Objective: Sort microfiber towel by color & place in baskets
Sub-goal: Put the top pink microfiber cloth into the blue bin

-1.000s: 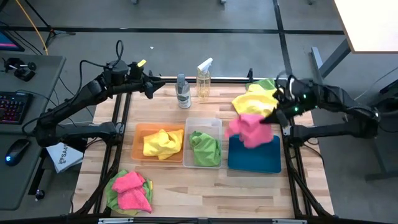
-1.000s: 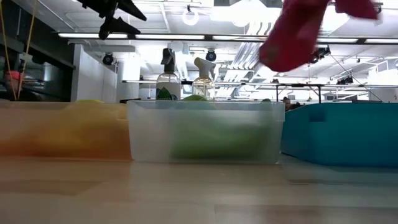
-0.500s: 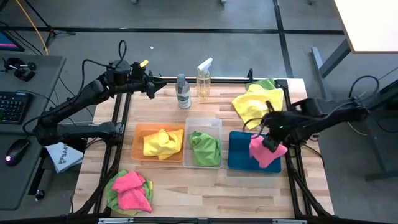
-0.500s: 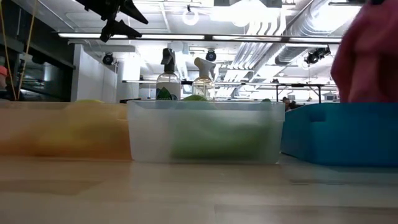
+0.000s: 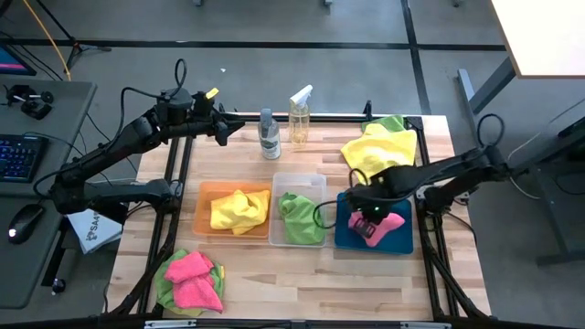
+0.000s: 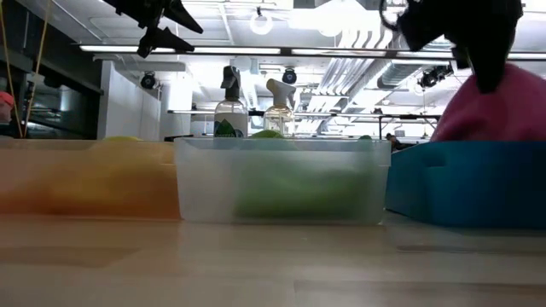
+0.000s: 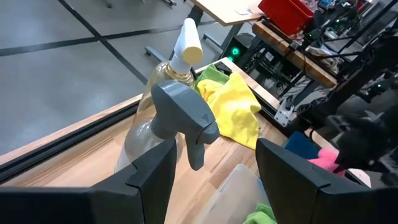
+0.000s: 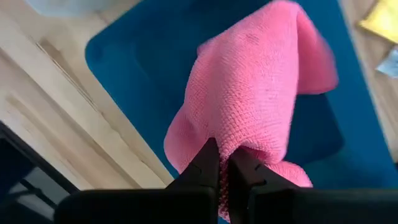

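Observation:
My right gripper is down in the blue basket, shut on a hot pink towel. In the right wrist view the towel spreads over the basket's blue floor. In the low view the towel humps above the blue wall. The orange basket holds a yellow towel. The clear basket holds a green towel. My left gripper waits open, high at the far left by the spray bottles. My right gripper pinches a raised fold of the pink towel between its two fingertips. The fingers come from above, pointing down. The rest of the towel lies slack on the blue basket's floor.
Two spray bottles stand at the far middle. A yellow towel on a green one lies at the far right. A pink towel on a green one lies at the near left. Bare wood lies along the near edge.
My right gripper has carried the pink towel from the far right toward the near edge, down into the blue basket, then a little toward the left. The towel hung clear in the air; now it lies bunched on the basket's floor, still pinched.

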